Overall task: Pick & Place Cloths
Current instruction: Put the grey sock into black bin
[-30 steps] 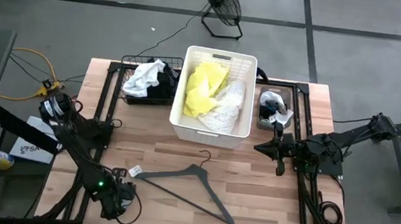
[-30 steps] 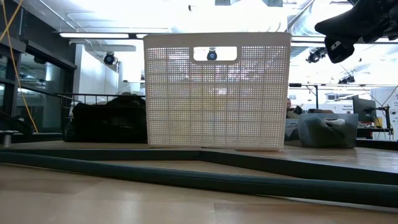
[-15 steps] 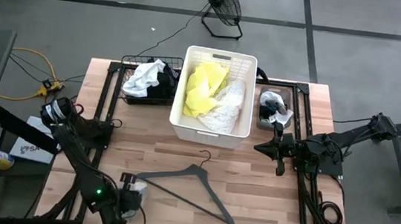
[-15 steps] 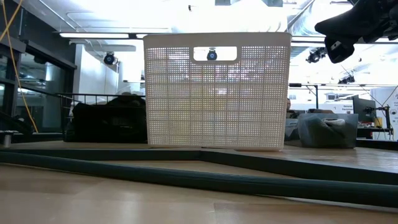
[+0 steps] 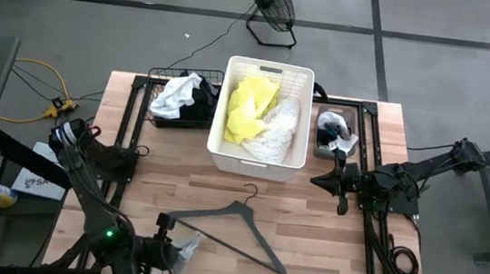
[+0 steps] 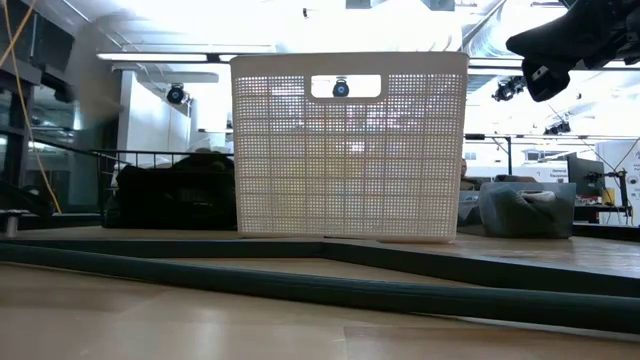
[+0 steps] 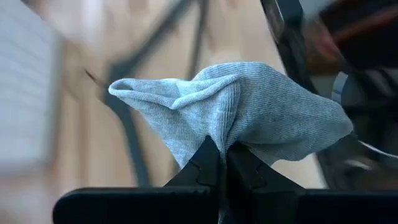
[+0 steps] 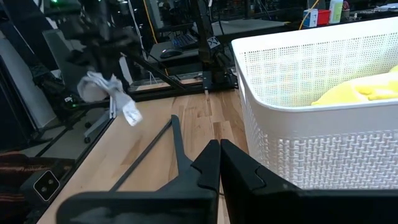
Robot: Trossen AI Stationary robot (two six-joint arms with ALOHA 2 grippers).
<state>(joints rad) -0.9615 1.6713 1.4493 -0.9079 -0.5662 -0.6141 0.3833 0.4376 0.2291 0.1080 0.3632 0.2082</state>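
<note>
My left gripper (image 5: 175, 245) hangs above the table's near left part, shut on a small grey cloth (image 7: 249, 109); the right wrist view shows that cloth (image 8: 102, 87) in the air. A neon yellow cloth (image 5: 246, 105) and a white lacy one (image 5: 276, 131) lie in the white slatted basket (image 5: 225, 149). White and black cloths (image 5: 179, 96) fill a black wire basket. Small cloths (image 5: 335, 128) sit in a grey bin. My right gripper (image 5: 319, 179) waits shut at the right, level, beside the white basket. My left gripper pinches a bunched fold of the grey cloth (image 7: 219, 132) between its two fingers; how many layers, I cannot tell. The fingers slant down toward the table's right. The cloth is lifted clear of the table, and a white tag (image 8: 129, 113) dangles below it.
A dark grey hanger (image 5: 236, 225) lies flat on the near middle of the table, close to my left gripper. A floor fan (image 5: 270, 7) stands beyond the far edge. Bare wood shows between the hanger and the white basket.
My left gripper has risen from the table and drifted a little toward the right edge, turning its wrist as it went. The small grey cloth, which lay on the wood beside the hanger's left end, has come up with it and hangs clear.
</note>
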